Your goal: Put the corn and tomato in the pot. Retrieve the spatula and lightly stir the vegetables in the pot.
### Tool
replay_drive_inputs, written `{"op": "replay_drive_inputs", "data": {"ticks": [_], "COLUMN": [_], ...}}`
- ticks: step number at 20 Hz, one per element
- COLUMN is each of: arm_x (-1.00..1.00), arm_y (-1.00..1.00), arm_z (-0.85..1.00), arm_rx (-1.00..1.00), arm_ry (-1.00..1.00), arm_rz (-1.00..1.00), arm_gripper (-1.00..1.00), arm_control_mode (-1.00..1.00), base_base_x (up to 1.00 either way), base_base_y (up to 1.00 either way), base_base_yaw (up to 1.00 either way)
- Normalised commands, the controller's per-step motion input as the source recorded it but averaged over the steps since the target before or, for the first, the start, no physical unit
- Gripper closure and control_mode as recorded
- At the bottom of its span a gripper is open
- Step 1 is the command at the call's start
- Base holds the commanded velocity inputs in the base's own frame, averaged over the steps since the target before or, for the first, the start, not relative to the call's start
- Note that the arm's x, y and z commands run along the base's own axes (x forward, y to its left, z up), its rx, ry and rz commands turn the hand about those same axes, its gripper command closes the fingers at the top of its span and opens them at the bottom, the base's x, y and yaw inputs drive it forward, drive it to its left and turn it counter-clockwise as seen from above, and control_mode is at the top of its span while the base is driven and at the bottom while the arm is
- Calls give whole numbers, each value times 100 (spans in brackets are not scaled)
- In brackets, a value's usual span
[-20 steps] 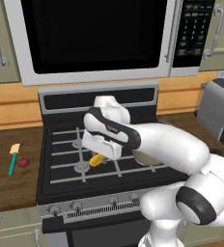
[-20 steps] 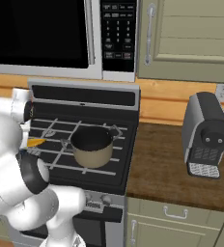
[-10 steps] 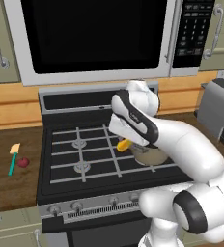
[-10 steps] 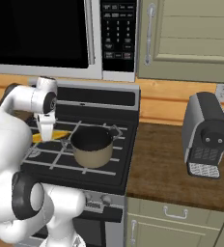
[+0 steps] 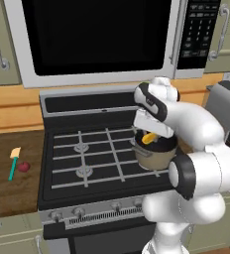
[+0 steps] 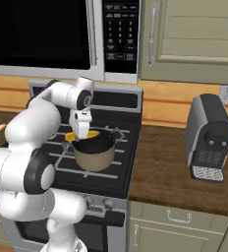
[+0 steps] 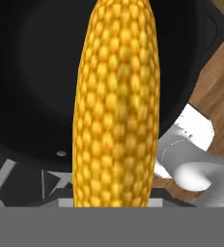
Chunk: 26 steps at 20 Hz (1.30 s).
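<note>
One knobbly yellow cob, the corn point(image 7: 116, 103), sits clamped in the jaws above the round tan pot's point(image 5: 156, 157) dark inside.

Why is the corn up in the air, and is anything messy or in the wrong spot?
Nothing is spilled or broken. The claw holds the corn just above the pot on the stove. The tomato and spatula lie on the wooden counter, not yet used.
</note>
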Motion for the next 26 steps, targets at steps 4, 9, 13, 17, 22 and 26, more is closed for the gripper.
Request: {"op": "replay_drive_inputs", "data": {"ticks": [4,9,13,17,22,26], "arm_x": [56,32,42,42,36,9], "arm_y": [-53,-13,-31,-20,-10,-3], "arm_z": [-27,-42,-23,-39,-34,-14], "arm_rx": [0,0,0,0,0,0], "arm_ry": [0,-7,-1,0,0,0], "arm_rz": [0,0,0,0,0,0], "arm_gripper": [100,100,100,100,100,100], "arm_control_mode": [-100,-100,-100,-100,-100,-100], "base_base_x": [0,0,0,0,0,0], "base_base_y": [0,0,0,0,0,0], "base_base_yaw": [0,0,0,0,0,0]}}
